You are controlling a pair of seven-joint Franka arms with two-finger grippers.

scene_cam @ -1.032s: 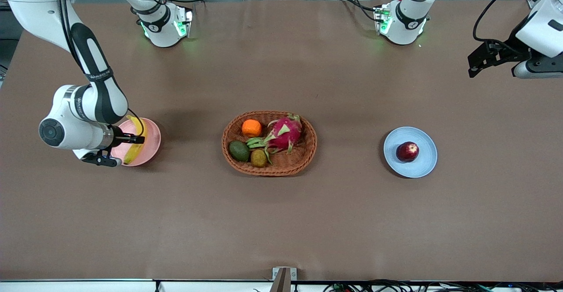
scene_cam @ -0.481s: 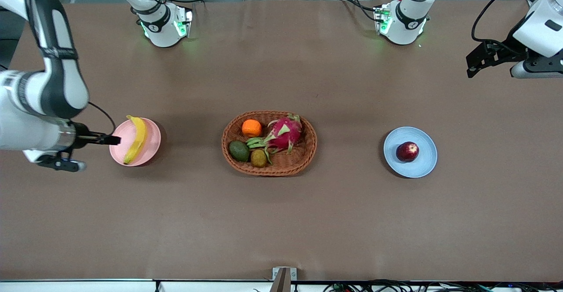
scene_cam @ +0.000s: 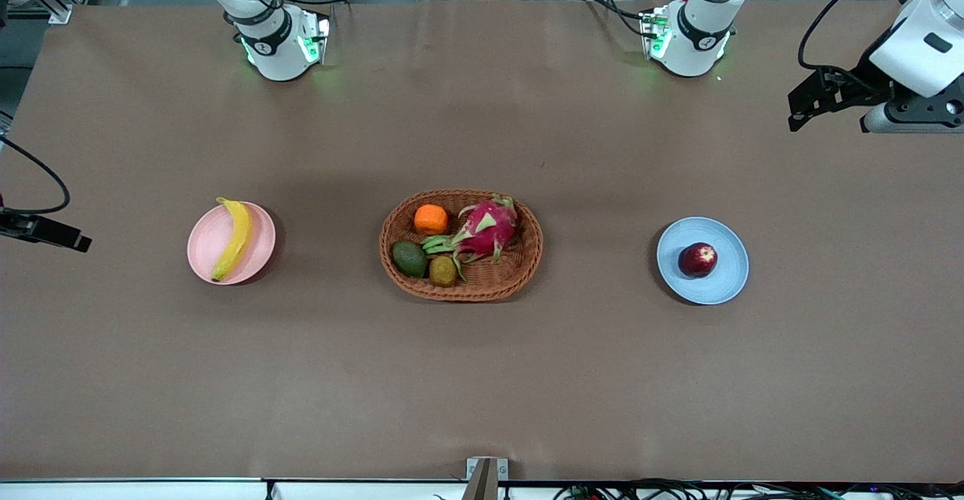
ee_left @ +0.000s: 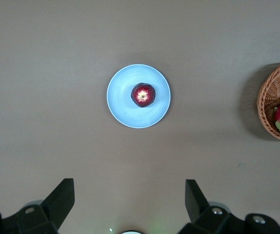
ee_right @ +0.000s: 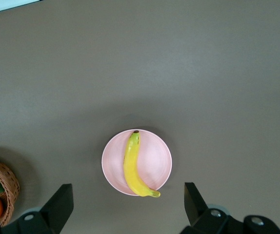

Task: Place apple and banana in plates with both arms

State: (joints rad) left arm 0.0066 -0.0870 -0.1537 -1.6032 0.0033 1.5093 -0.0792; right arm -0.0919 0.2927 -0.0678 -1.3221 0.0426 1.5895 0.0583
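Observation:
The yellow banana (scene_cam: 233, 238) lies on the pale pink plate (scene_cam: 258, 253) toward the right arm's end of the table. The dark-red apple (scene_cam: 697, 259) sits on the light blue plate (scene_cam: 724, 278) toward the left arm's end. My right gripper (scene_cam: 54, 235) is up in the air past the pink plate, at the table's end, open and empty. In the right wrist view (ee_right: 128, 186) it looks down on the banana (ee_right: 132, 165) and pink plate (ee_right: 160, 158). My left gripper (scene_cam: 806, 105) is open, empty and high. Its wrist view (ee_left: 129, 187) shows the apple (ee_left: 143, 94) on the blue plate (ee_left: 122, 105).
An oval wicker basket (scene_cam: 461, 294) stands mid-table between the plates, holding an orange (scene_cam: 431, 219), a dragon fruit (scene_cam: 488, 227) and other fruit. Its rim shows in the left wrist view (ee_left: 270, 95) and the right wrist view (ee_right: 6, 178). The arms' bases (scene_cam: 280, 42) stand along the table edge farthest from the front camera.
My right gripper has let go of the banana and drawn away from the pink plate toward the table's end. The banana stays on the plate. The left gripper shifted slightly.

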